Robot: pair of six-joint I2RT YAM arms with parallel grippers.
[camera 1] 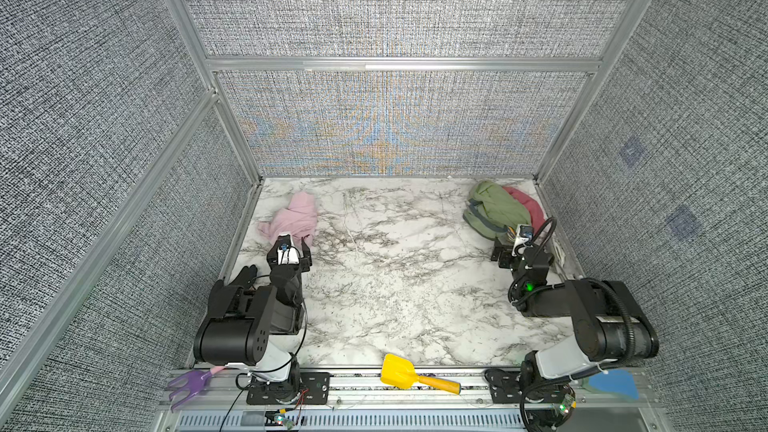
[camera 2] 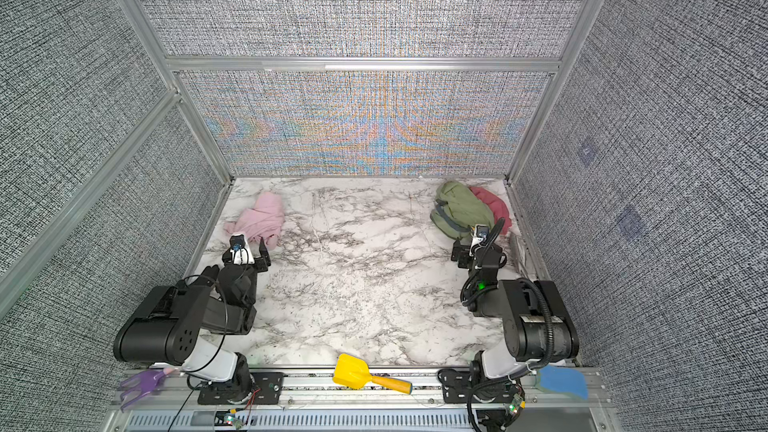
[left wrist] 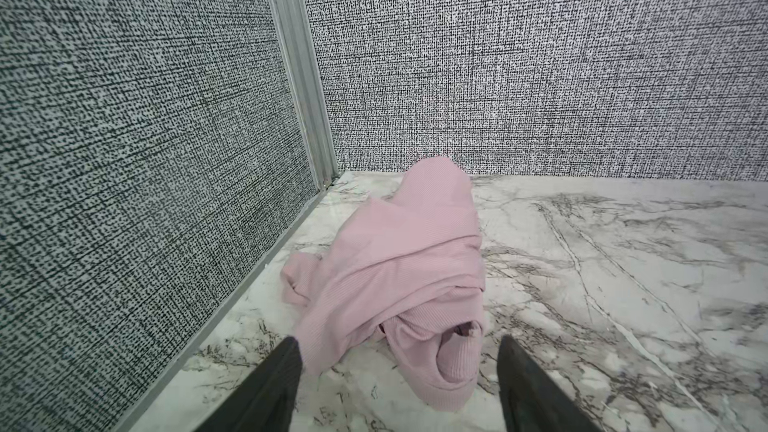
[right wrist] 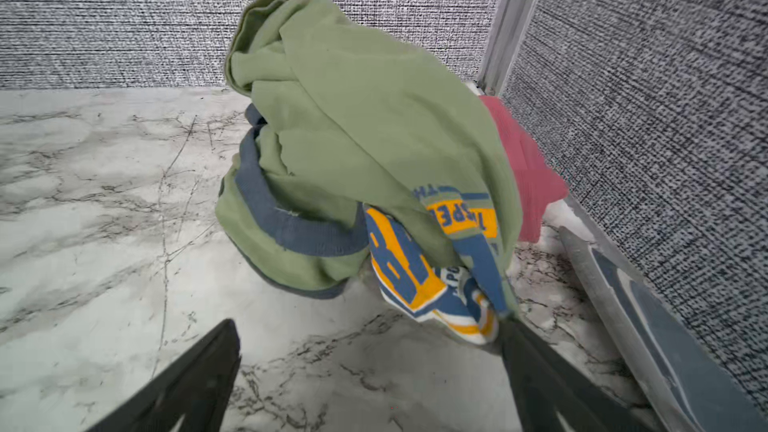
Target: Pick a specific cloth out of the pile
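Observation:
The cloth (camera 1: 291, 218) (camera 2: 262, 218) (left wrist: 399, 268), pale pink and ribbed, lies crumpled on the marble table near the back left corner. My left gripper (camera 1: 291, 243) (left wrist: 398, 340) is open just in front of it. The cloth's near folds lie beyond and below the wide-apart fingers, loose on the table. The pile (camera 1: 498, 209) (camera 2: 465, 209) sits in the back right corner: an olive green cloth with grey trim (right wrist: 353, 118), a rose-red cloth (right wrist: 528, 168) and a blue-yellow patterned piece (right wrist: 407, 268). My right gripper (camera 1: 510, 246) (right wrist: 369, 322) is open at the pile's near edge, one fingertip (right wrist: 511, 332) near the patterned piece.
Textured grey walls with aluminium posts close in the table at the back and on both sides. A grey strip (right wrist: 623, 284) runs along the right wall. On the front rail lie a yellow toy shovel (camera 1: 399, 371), a purple toy rake (camera 1: 189, 382) and a blue piece (camera 1: 613, 384).

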